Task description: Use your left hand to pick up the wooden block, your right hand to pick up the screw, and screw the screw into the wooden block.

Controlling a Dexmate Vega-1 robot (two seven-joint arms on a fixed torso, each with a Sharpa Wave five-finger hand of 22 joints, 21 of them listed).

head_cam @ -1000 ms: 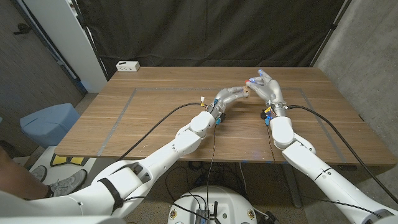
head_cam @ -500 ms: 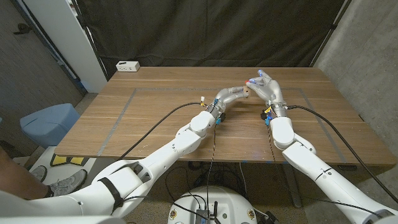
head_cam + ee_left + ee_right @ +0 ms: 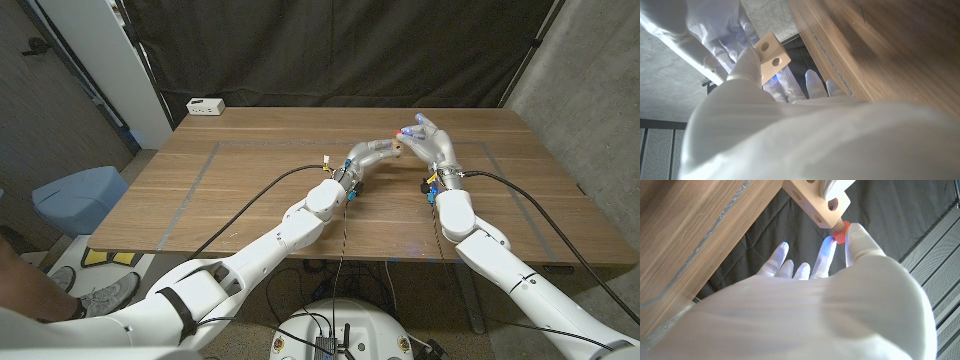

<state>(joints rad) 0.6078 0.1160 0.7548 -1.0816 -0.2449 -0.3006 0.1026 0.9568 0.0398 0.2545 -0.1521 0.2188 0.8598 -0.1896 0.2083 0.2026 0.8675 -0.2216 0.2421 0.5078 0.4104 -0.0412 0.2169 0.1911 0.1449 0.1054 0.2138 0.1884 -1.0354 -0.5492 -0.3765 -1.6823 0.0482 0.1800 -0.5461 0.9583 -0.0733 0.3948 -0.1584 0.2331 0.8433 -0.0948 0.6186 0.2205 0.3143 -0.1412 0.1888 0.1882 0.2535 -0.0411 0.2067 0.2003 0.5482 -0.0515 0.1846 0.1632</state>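
A white power strip (image 3: 205, 105) sits at the desk's (image 3: 250, 190) far left corner. Above mid-desk, the left hand (image 3: 372, 154) grips one wooden block (image 3: 771, 54); the right hand (image 3: 428, 142) pinches one red-headed screw (image 3: 840, 233) touching it.

My left hand (image 3: 747, 75) is covering only a small part of the block (image 3: 771, 52); the screw (image 3: 839, 232) is sitting half buried inside it.
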